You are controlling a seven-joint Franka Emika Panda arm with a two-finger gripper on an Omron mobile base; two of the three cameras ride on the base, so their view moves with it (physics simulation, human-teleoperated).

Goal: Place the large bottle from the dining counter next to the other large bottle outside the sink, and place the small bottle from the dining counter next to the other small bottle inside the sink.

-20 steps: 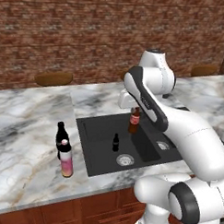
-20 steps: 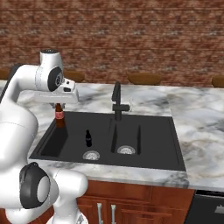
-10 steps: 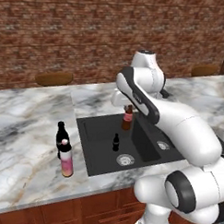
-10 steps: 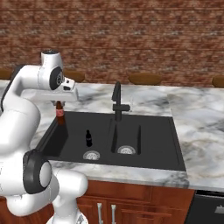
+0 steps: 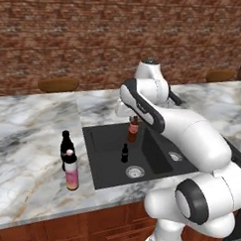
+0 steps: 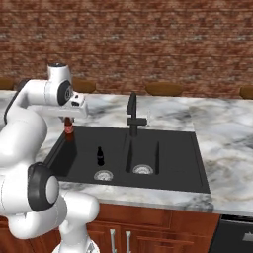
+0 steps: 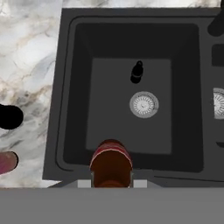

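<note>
- Standing in the sink (image 5: 108, 167), left basin, the other small bottle (image 5: 124, 153) is upright just behind the round drain (image 5: 134, 171).
- The large bottle (image 5: 71, 171) and other large bottle (image 5: 66, 143) stand together left of the sink.
- The gripper (image 5: 133, 118) pinches the small bottle (image 5: 133, 130) by its neck, upright, above the left basin's front part.

The sink (image 5: 106, 156) is finished in matt black, its drain (image 7: 144, 104) in ridged bright metal. The counter (image 5: 26, 153) is rendered as polished grey-white marble; the wall (image 5: 71, 36) as rough red brick.
</note>
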